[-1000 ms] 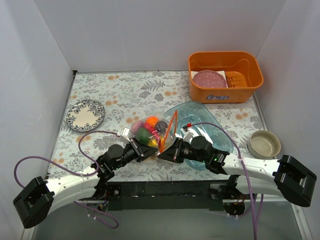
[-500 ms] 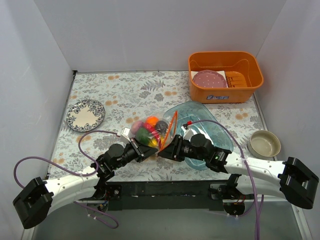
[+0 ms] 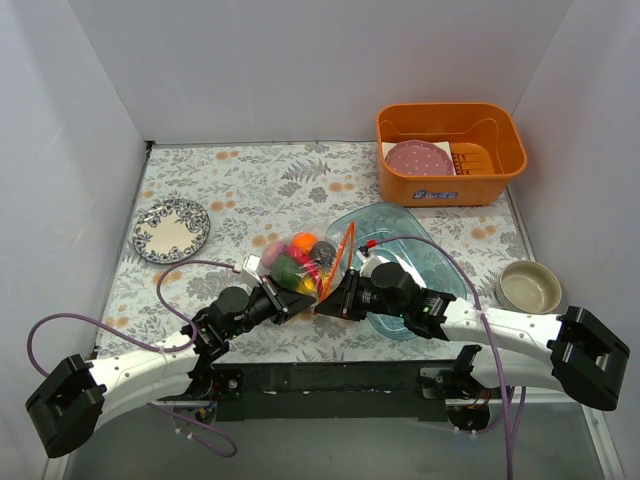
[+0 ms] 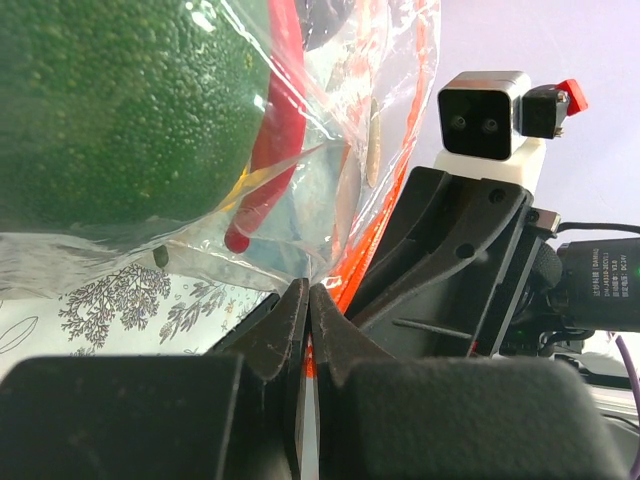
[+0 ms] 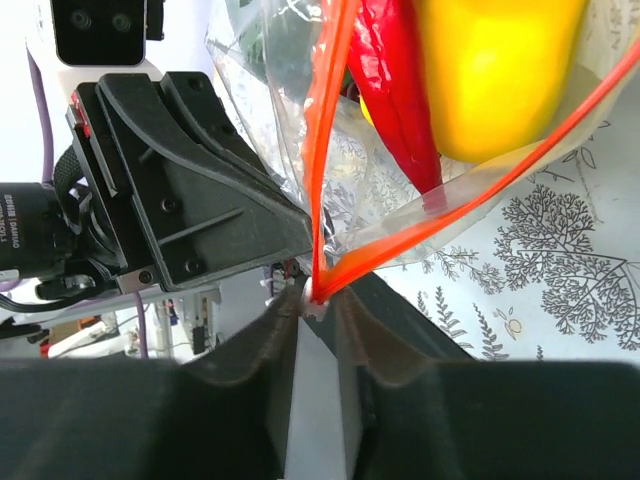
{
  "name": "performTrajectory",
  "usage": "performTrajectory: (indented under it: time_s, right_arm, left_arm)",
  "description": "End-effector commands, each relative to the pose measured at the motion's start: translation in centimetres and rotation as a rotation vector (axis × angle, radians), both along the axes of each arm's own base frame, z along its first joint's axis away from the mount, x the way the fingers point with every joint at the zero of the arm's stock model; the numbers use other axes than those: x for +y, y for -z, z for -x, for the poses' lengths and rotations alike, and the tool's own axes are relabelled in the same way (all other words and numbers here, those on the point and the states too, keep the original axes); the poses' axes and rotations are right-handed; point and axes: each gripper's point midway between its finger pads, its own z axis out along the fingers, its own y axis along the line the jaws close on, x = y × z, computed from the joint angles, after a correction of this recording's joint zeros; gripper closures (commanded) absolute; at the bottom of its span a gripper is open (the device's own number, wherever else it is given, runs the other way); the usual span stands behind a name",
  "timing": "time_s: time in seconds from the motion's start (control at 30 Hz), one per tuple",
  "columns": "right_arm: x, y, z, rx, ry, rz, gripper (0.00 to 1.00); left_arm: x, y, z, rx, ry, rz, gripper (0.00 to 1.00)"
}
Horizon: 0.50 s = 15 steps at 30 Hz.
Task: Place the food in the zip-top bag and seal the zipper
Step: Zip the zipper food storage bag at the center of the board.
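Since a second ago, the right arm's wrist has turned a little. The left arm has held its place.

Top view: the zip-top bag [image 3: 300,255] lies at mid-table, and its right edge leans on the clear blue tray [image 3: 405,235]. The food is inside it, with the orange [image 3: 303,241] far and the lime [image 3: 285,268] near. The zipper [image 3: 341,256] runs up the right side. The left pincer [image 3: 303,292] and the right pincer [image 3: 326,302] meet at the bag's near corner. There is a patterned plate [image 3: 172,230] far left, an orange bin [image 3: 450,150] far right, and a bowl [image 3: 528,288] near right.

Left wrist: the left pincer [image 4: 306,325] is pressed together, clamped on a sliver of the zipper [image 4: 385,225]. The lime [image 4: 120,100] and red chilli [image 4: 268,140] press against the plastic. The right pincer [image 4: 450,260] is just beside it.

Right wrist: the right pincer [image 5: 316,312] has its tips slightly apart. The corner of the zipper [image 5: 318,180] sits at the mouth of that gap. The yellow pepper [image 5: 490,70] and red chilli [image 5: 400,95] are inside the bag, above.
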Motion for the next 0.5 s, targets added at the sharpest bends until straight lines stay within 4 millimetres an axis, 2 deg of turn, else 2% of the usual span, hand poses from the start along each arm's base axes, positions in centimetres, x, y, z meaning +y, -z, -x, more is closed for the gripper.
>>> performTrajectory:
  time_s: [0.0,0.1,0.47]
  right_arm:
    - [0.6,-1.8,-0.4,-0.032,0.003,-0.037,0.83]
    - [0.4,-1.6,-0.2,-0.025,0.003,-0.041,0.91]
    - [-0.6,-1.8,-1.9,-0.065,0.095,-0.063,0.92]
  left_arm:
    - [-0.3,-2.1,-0.5,0.076,-0.041,0.101,1.0]
    - [-0.3,-2.1,-0.4,0.078,-0.038,0.1,1.0]
    - [-0.1,-1.5,0.7,0.083,0.008,0.082,1.0]
